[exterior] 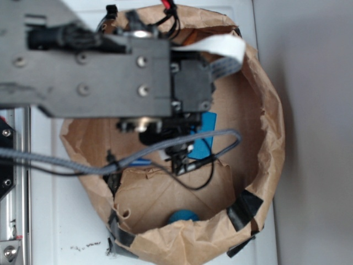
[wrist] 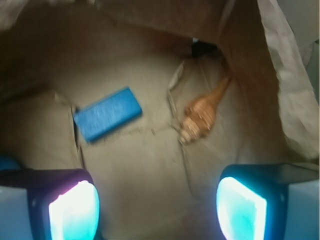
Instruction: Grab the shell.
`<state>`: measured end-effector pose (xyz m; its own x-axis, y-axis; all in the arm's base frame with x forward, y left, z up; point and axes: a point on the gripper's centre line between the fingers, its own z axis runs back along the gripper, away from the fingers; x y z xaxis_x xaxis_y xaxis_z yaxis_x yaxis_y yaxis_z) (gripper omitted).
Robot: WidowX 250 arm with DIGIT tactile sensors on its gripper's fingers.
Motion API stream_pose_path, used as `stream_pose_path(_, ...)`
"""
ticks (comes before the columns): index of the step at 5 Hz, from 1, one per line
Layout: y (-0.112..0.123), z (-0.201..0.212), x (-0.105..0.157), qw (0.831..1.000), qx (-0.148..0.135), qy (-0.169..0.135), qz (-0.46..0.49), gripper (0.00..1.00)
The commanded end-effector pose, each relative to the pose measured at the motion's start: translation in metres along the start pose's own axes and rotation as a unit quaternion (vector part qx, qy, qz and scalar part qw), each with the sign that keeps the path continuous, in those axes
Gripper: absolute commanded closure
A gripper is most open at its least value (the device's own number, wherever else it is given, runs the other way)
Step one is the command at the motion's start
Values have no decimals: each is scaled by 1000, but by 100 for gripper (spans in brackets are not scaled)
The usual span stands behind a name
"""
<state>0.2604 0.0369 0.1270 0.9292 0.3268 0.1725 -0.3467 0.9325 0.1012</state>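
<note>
In the wrist view the gripper (wrist: 157, 210) is hanging with its jaws spread wide and nothing between them. Beyond it the shell (wrist: 200, 116), orange-tan and ridged, is lying on the paper floor, its pale knobby end nearest and its tail tapering away toward the bag wall (wrist: 287, 90). The blue block (wrist: 107, 120) is lying well apart to its left.

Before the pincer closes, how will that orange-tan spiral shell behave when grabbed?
The orange-tan ridged spiral shell looks rigid, so probably won't flex. Its tapering tail and rounded whorls suggest it may pivot or roll if pinched off-centre. The ridges likely aid grip; the thin tail seems fragile.
</note>
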Motion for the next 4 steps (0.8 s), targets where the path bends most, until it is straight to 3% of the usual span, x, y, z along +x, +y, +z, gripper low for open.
stream_pose_path(1, 12, 14, 11, 999, -4, -24, 21, 0)
stream_pose_path(2, 12, 14, 11, 999, -4, -24, 21, 0)
stream_pose_path(3, 9, -12, 19, 990, -46, -3, 130, 0)
stream_pose_path(4, 12, -29, 25, 988, -70, -22, 136, 0)
